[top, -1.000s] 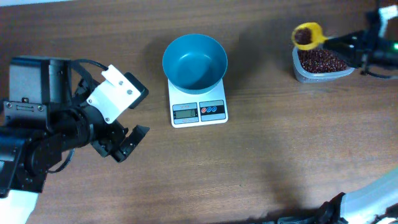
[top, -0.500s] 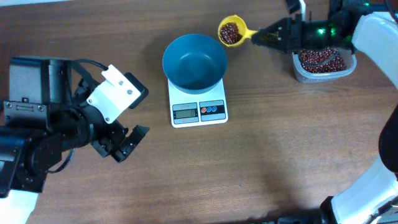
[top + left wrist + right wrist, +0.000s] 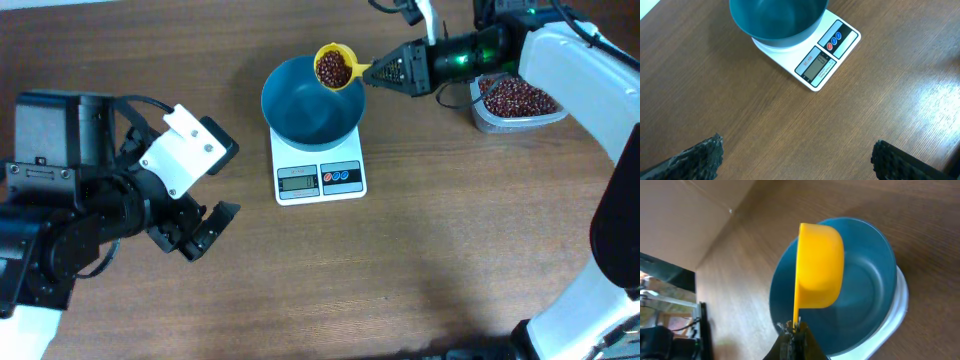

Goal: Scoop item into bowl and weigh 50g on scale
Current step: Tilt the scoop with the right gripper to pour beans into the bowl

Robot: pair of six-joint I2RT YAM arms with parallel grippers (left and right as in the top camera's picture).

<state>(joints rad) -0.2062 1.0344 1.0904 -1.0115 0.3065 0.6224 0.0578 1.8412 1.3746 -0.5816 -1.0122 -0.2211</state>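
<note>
This looks like a robotics lab bench dressed with kitchen things, not a real kitchen. The bare wood-grain worktop [image 3: 450,250] carries only a small white scale [image 3: 318,178], a teal bowl [image 3: 305,110] standing on it, and a clear tub [image 3: 520,122] of beans [image 3: 515,97] at the far right. A black arm [image 3: 90,225] trailing loose cables [image 3: 135,101] sits at the left. A white-shelled arm [image 3: 580,70] with a glowing green light [image 3: 461,58] reaches in from the right. Past the worktop's edge stands a plain beige panel [image 3: 690,210].
</note>
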